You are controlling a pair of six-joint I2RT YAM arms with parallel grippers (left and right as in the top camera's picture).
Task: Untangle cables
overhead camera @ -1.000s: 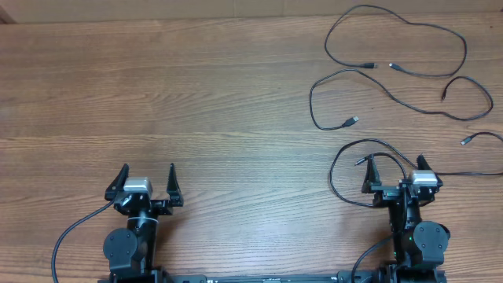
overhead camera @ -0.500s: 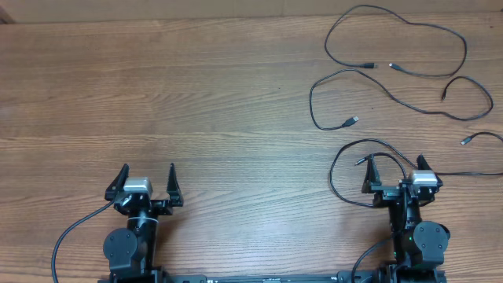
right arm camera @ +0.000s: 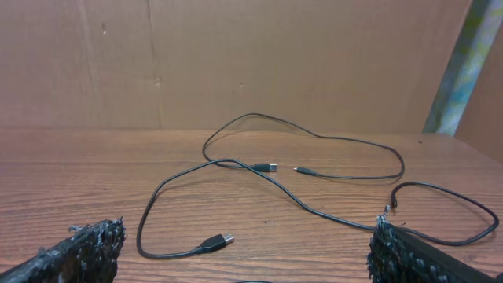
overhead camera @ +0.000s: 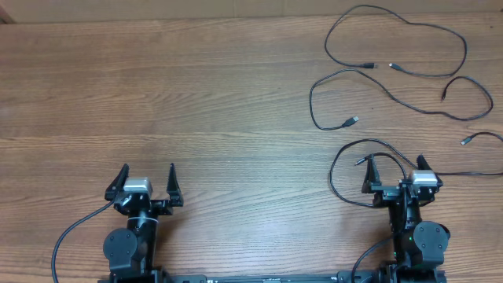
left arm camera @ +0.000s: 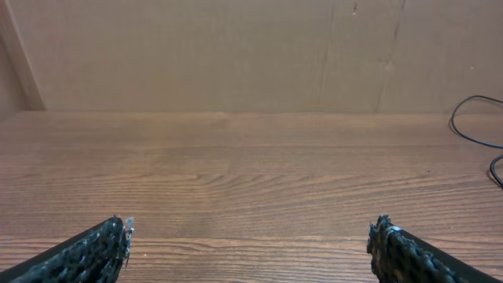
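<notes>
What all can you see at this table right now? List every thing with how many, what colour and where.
cables: three as far as I can tell, black with small plug ends, lying as separate loose loops on the right part of the table; the nearest loop curves close by the right gripper
table: one, brown wood grain, fills the overhead view
wall: one, plain brown, cardboard-like, behind the table's far edge
left gripper: one, black, near edge on the left, open and holding nothing
right gripper: one, black, near edge on the right, open and holding nothing
</notes>
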